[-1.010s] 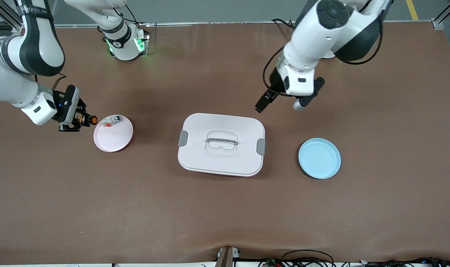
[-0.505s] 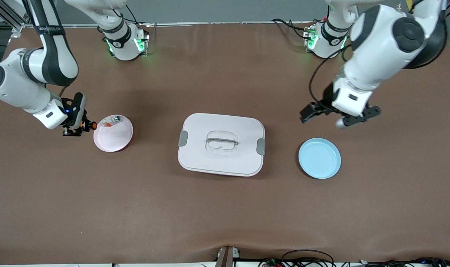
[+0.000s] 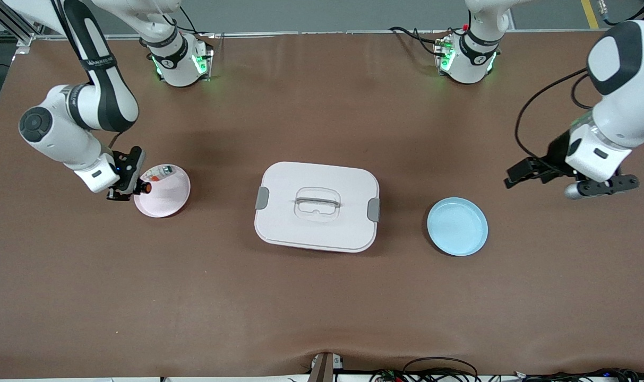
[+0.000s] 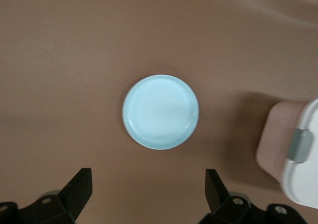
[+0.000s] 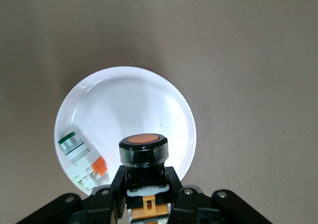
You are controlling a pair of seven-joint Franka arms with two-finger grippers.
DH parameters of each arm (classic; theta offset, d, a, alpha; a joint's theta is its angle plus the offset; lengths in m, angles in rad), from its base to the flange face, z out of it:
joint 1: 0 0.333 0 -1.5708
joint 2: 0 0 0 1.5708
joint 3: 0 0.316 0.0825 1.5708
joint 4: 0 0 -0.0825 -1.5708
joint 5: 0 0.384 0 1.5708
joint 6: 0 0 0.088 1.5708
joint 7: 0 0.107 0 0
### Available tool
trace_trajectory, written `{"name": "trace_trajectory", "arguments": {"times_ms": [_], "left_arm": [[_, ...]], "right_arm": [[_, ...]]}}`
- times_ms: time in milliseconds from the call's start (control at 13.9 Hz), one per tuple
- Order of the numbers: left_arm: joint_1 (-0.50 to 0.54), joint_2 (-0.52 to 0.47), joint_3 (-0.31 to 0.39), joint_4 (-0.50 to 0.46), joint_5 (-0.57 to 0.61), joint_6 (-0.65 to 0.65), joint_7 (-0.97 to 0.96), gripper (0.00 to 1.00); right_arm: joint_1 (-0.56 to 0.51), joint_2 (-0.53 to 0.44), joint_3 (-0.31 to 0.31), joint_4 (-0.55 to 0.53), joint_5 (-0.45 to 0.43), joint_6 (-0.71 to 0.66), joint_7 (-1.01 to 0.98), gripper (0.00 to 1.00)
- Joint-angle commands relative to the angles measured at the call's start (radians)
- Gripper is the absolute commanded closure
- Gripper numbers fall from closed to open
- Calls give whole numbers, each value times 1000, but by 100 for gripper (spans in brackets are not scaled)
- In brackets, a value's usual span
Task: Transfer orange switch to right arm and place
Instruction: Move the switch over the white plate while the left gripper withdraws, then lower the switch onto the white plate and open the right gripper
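1. Where the front view takes in the whole tabletop (image 3: pixel 322 297), the right claw (image 3: pixel 136 189) is clamped on the orange switch (image 3: pixel 147 187) at the pink plate's (image 3: pixel 165 199) rim; the left claw (image 3: pixel 566 183) hangs spread and empty over bare tabletop near the blue plate (image 3: pixel 457 226); a lidded white box (image 3: pixel 317 206) sits between the plates.
2. Left wrist view: spread fingers (image 4: pixel 79 186), blue plate (image 4: pixel 160 111) below.
3. Right wrist view: orange switch (image 5: pixel 143 152) gripped over the plate (image 5: pixel 129 105), which holds a whitish piece (image 5: pixel 82 159).
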Motion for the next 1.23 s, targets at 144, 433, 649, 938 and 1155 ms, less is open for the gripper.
{"name": "trace_trajectory", "arguments": {"times_ms": [144, 433, 649, 938, 1155], "left_arm": [[25, -58, -11, -15, 79, -26, 106, 0], [34, -92, -11, -12, 77, -51, 106, 0], [53, -94, -10, 2, 68, -54, 108, 0], [70, -92, -10, 24, 61, -55, 106, 0], [70, -92, 7, 22, 61, -58, 108, 0]], "right_arm": [[8, 88, 2, 0, -27, 127, 16, 100], [8, 148, 2, -19, -27, 216, 16, 100], [28, 170, 2, -49, -27, 289, 16, 100], [33, 181, 2, -59, -27, 300, 16, 100], [39, 188, 2, -83, -27, 322, 19, 100]]}}
